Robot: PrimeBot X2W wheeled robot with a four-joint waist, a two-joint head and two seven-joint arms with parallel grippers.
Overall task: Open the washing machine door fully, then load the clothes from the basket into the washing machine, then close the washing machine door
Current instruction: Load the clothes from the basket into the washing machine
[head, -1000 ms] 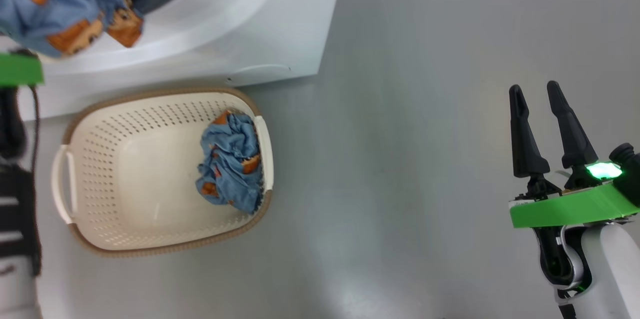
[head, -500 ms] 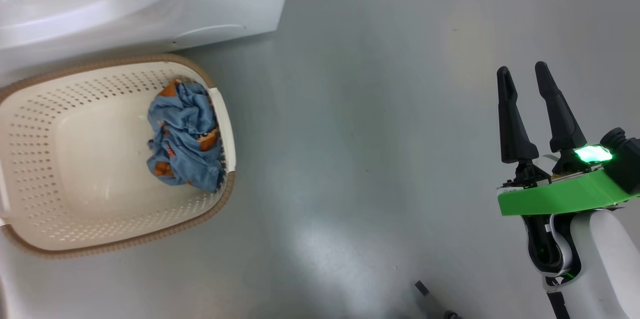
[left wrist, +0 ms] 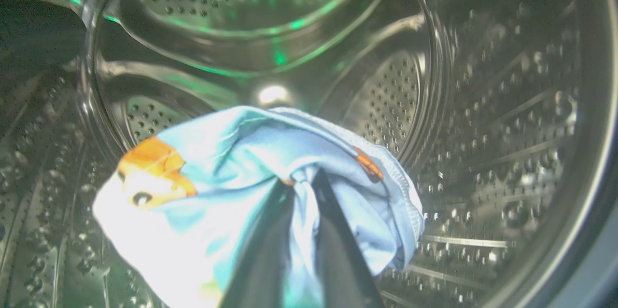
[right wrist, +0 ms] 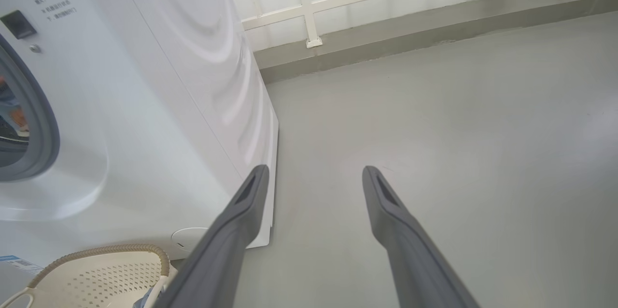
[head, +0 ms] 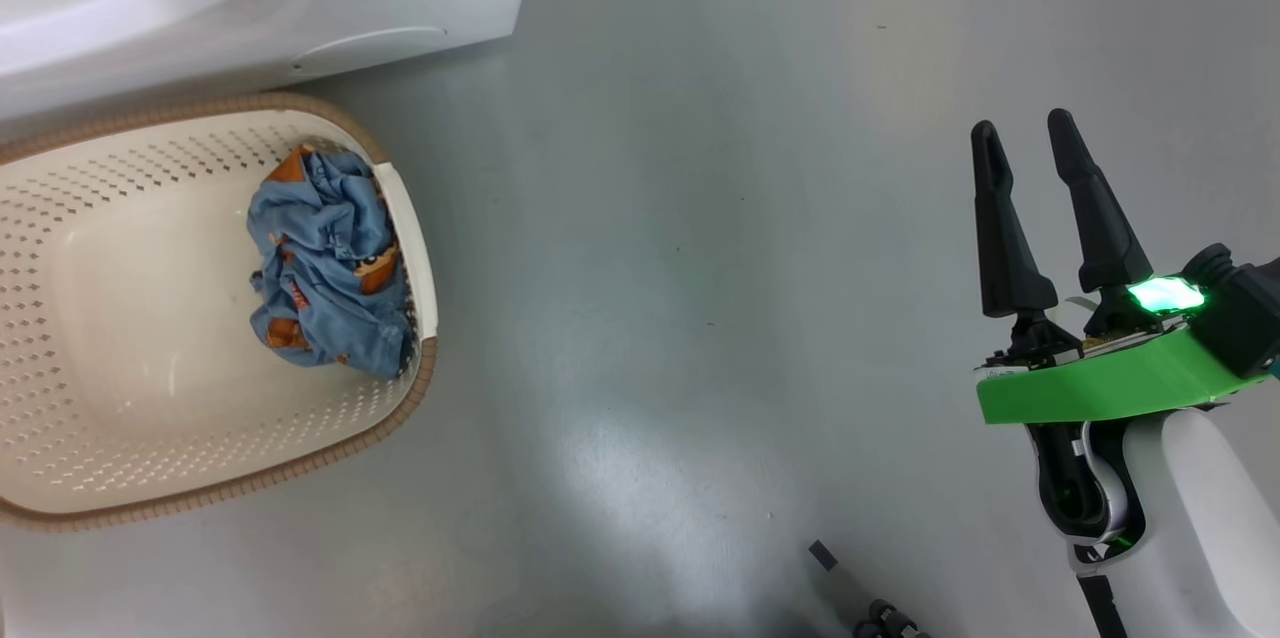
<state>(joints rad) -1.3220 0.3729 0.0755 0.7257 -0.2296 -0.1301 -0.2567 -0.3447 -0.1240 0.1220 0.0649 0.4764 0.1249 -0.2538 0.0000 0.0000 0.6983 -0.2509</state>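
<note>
Left wrist view: left gripper [left wrist: 304,183] clamps a blue garment [left wrist: 227,153] deep inside the washing machine drum [left wrist: 251,18], likely so it drops well inside; right gripper [head: 1022,128] hangs aside, jaws apart.

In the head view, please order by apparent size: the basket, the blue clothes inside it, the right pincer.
1. basket: largest, though partly cut off by the picture's edge.
2 and 3. blue clothes and right pincer look alike in size. The pincer is nearer the camera, so I leave them unranked.
</note>
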